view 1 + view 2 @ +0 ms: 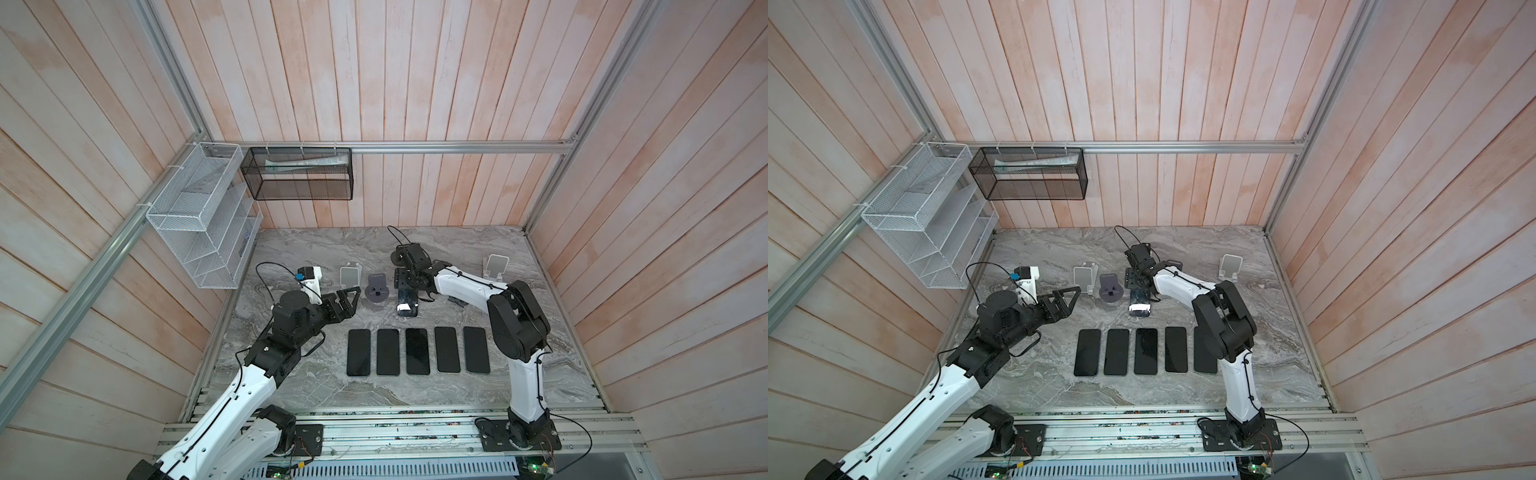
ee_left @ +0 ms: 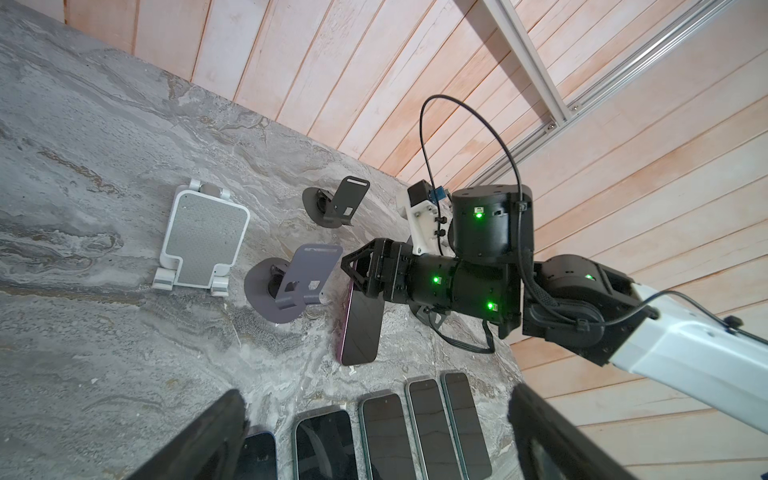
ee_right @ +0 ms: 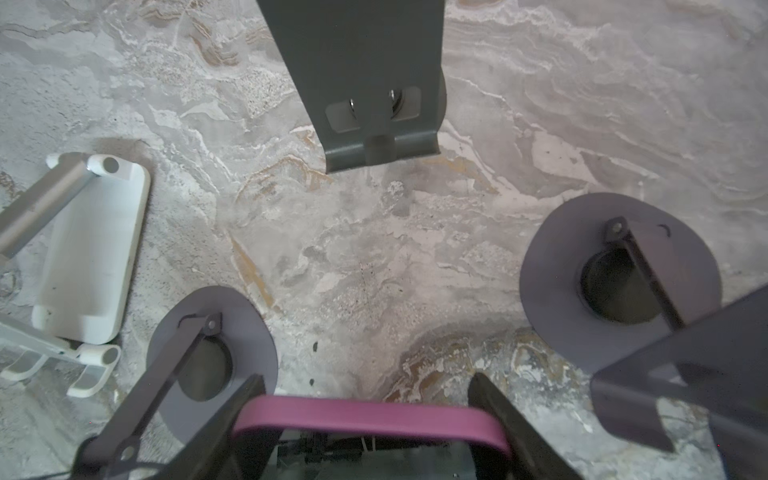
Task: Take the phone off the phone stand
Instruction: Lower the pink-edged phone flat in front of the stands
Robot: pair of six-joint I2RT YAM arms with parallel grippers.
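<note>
Nearest the lens in a top view, the left arm (image 1: 232, 399) stretched in from 7 o'clock, the left jaws spread wide and empty above the desk (image 1: 374, 395). The right arm (image 1: 469, 282) had the right jaws clamped on the 12 o'clock end of the phone (image 1: 407, 302). A purple-grey phone stand (image 1: 377, 291) stood just beside the phone at 9 o'clock, with a white stand (image 1: 349, 277) past it and a second white stand (image 1: 497, 266) off at 3 o'clock. Five more phones (image 1: 417, 351) lay flat in a row at 6 o'clock.

From the left wrist, the phone (image 2: 360, 324) hung tilted, purple-edged, apart from the purple-grey phone stand (image 2: 311, 270). Whether its lower end touched the desk could not be told. A dark stand (image 2: 351, 195) stood farther back.

From the right wrist, the phone's purple edge (image 3: 370, 415) sat pinched between the right jaws, between two round-based stands (image 3: 249, 328).
</note>
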